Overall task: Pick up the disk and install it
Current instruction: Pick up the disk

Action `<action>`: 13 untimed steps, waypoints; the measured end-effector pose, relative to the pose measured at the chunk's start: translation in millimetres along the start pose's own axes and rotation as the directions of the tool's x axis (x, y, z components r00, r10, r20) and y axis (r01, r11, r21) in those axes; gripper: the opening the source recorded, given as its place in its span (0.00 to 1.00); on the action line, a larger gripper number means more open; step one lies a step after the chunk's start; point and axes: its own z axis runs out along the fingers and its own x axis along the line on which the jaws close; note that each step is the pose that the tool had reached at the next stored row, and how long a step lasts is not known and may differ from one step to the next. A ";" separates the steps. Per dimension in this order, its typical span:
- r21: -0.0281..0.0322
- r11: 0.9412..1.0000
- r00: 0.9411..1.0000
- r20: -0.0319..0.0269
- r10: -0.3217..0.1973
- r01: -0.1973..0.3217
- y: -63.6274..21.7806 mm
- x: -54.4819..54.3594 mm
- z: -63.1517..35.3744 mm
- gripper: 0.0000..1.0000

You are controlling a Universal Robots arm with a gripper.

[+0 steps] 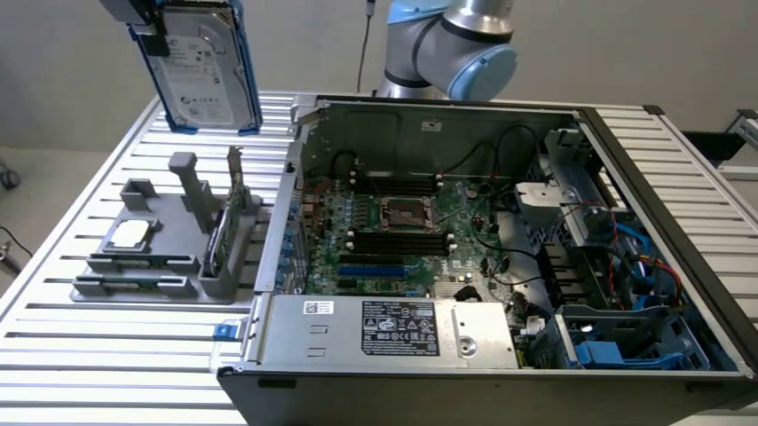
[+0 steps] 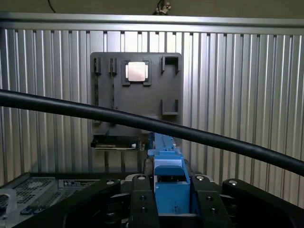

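Exterior view, upper left of the frame: the disk [image 1: 204, 67] hangs upright above the grey holder [image 1: 119, 290], gripper [image 1: 145, 25] clamped on its blue frame, high enough, I'd judge, to clear the posts.

Computer case [image 1: 450, 120], grey holder [image 1: 142, 289], perhaps chip [image 1: 130, 232]

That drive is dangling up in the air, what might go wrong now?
The hand grips the disk by its blue frame, high above the table; a slip might drop it onto the grey holder and its chip. The open computer case is crowded with cables, which might snag the disk going in.
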 end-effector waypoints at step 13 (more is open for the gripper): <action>-0.009 1.000 1.000 0.000 0.000 0.000 -58.7 15.0 -14.7 0.33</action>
